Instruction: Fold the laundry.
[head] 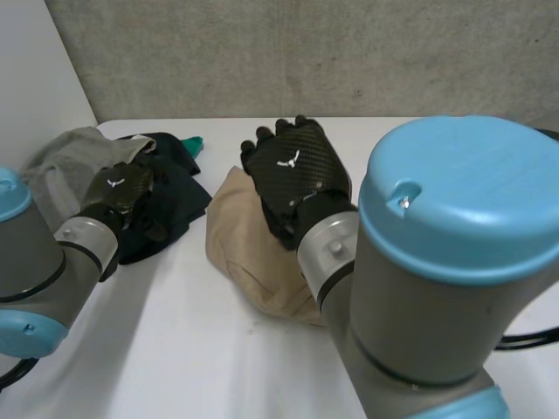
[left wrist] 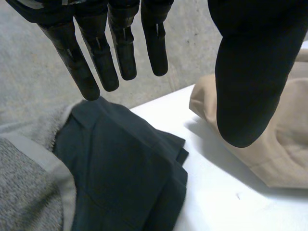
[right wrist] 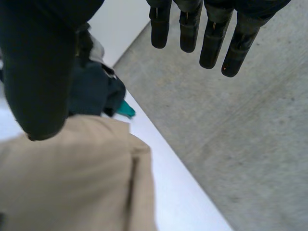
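Observation:
A crumpled beige garment (head: 249, 262) lies in the middle of the white table (head: 175, 340). My right hand (head: 293, 166) hovers over its far part, open, with the fingers straight and nothing in them. In the right wrist view the right hand (right wrist: 211, 41) has the beige garment (right wrist: 72, 178) under its thumb. To the left lies a dark navy garment (head: 179, 196). My left hand (head: 122, 194) is above its near left part, open and empty. In the left wrist view the left hand (left wrist: 101, 55) has its fingertips just above the dark garment (left wrist: 120, 168).
A grey garment (head: 70, 153) lies at the far left, partly on top of the dark one, and its ribbed edge (left wrist: 29, 187) sits beside the dark cloth. A teal piece (head: 192, 141) pokes out behind the dark garment. A concrete wall (head: 306, 52) stands behind the table's far edge.

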